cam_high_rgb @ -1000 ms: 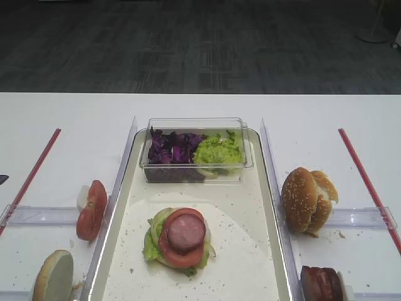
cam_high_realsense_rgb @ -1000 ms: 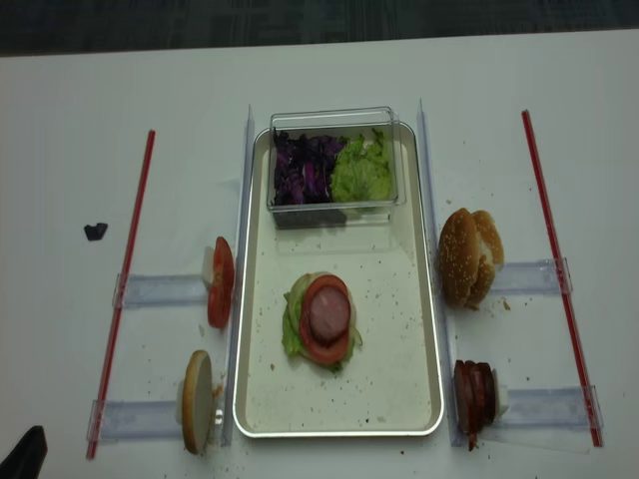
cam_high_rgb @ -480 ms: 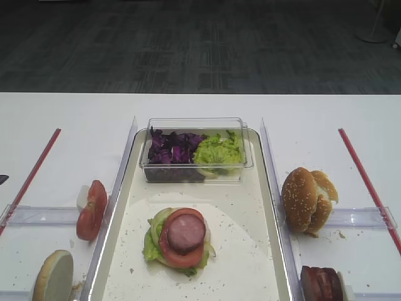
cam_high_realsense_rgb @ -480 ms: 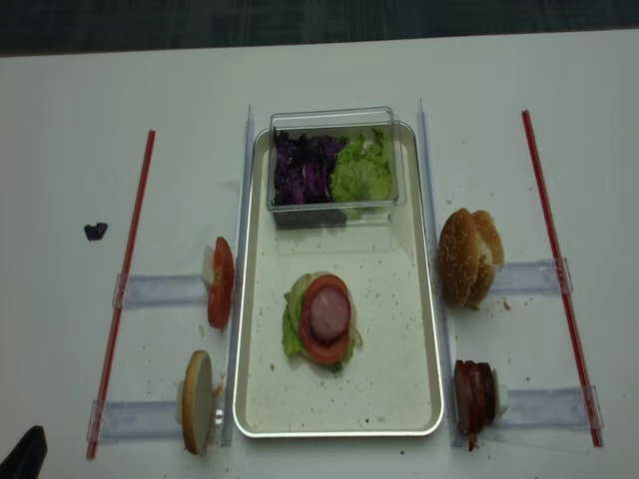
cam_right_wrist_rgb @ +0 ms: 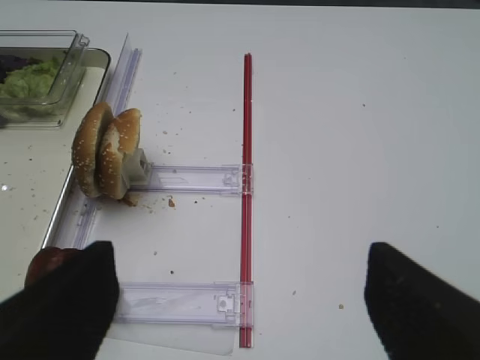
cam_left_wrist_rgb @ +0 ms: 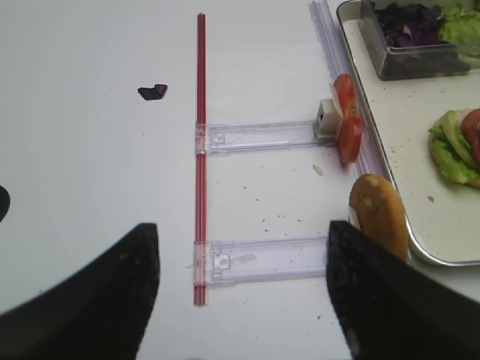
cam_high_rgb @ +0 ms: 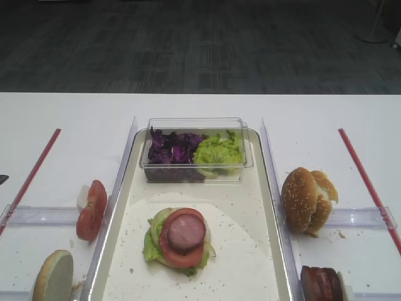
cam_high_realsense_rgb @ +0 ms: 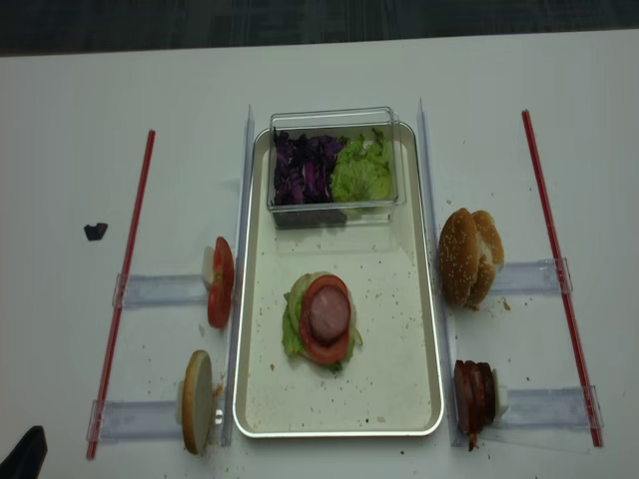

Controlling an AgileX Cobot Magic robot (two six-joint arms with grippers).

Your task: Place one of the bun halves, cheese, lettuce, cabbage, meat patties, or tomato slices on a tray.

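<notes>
White tabletop fills my exterior high view: the tray (cam_high_rgb: 266, 188) carries a stack of lettuce (cam_high_rgb: 150, 246), tomato slice (cam_high_rgb: 178, 254) and meat patty (cam_high_rgb: 186, 232) at 6 o'clock, a clear box (cam_high_rgb: 196, 150) at 12. Bun halves (cam_high_rgb: 307, 199) stand at 3 o'clock. Right wrist view: right gripper (cam_right_wrist_rgb: 240, 296) spread wide, empty. Left wrist view: left gripper (cam_left_wrist_rgb: 244, 289) apart, empty, a bun half (cam_left_wrist_rgb: 379, 217) beside its right finger.

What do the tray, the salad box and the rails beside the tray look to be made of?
Tray: probably metal, with a shiny silver raised rim and a matte cream floor.
Box: clear rigid plastic; the cabbage and lettuce show through its walls.
Rails: clear glossy plastic, likely acrylic; the white table shows through.
</notes>
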